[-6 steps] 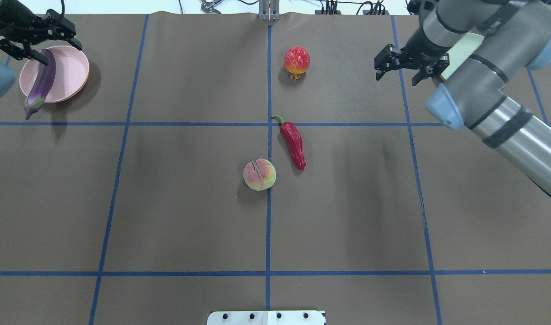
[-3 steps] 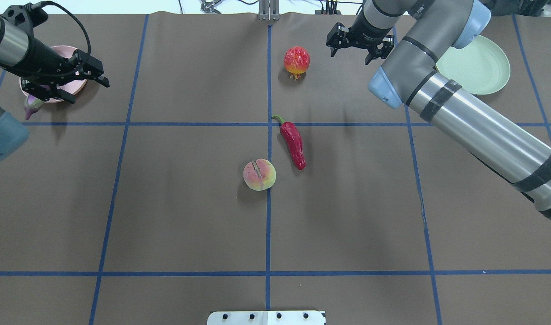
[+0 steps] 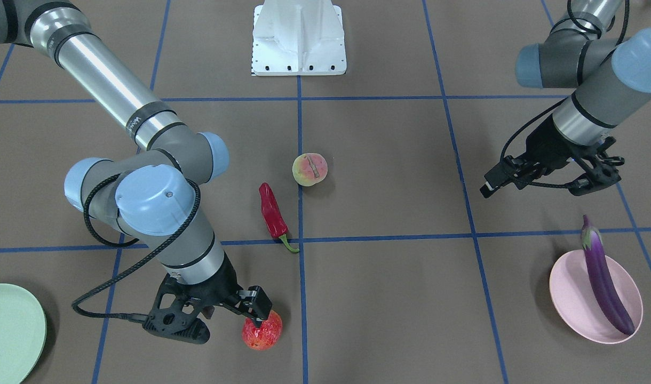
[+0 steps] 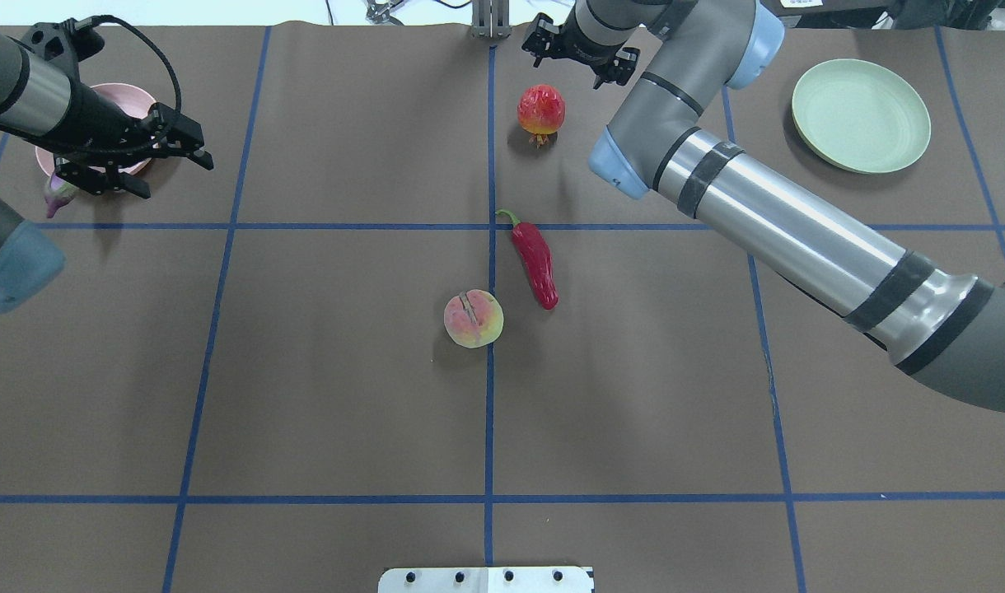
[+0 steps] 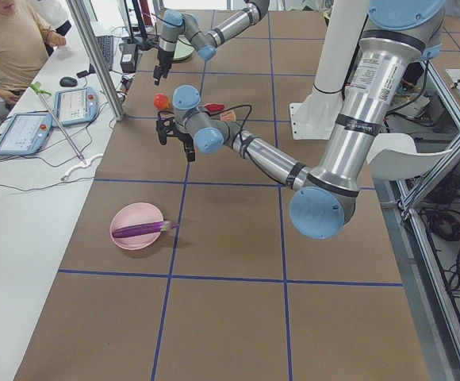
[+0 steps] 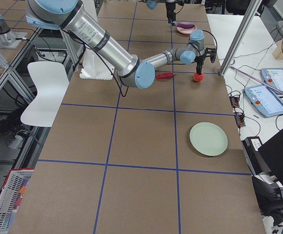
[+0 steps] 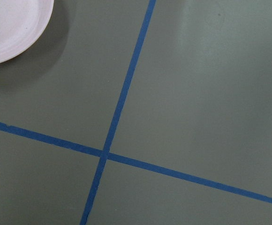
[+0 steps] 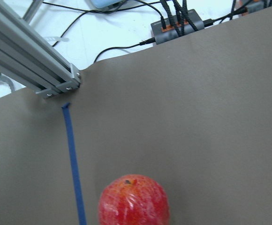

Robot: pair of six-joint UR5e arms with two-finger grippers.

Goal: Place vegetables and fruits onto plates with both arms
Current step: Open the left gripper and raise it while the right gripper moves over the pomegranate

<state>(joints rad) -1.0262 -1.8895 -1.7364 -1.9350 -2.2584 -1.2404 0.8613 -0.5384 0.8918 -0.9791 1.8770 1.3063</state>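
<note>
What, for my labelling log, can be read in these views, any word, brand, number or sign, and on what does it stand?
Nothing reads clearly enough to quote.
right arm: small print on the silver tube beside a black band, too small to read.
left arm: dark print on the silver tube, blurred.
teach pendants: screens too small to read.

Glossy eggplant [image 3: 603, 276]; matte pink plate [image 3: 571, 304]; shiny mottled pomegranate [image 3: 262, 332]; wrinkled chili [image 3: 271, 210]; matte brown table cover [image 3: 389, 160]
</note>
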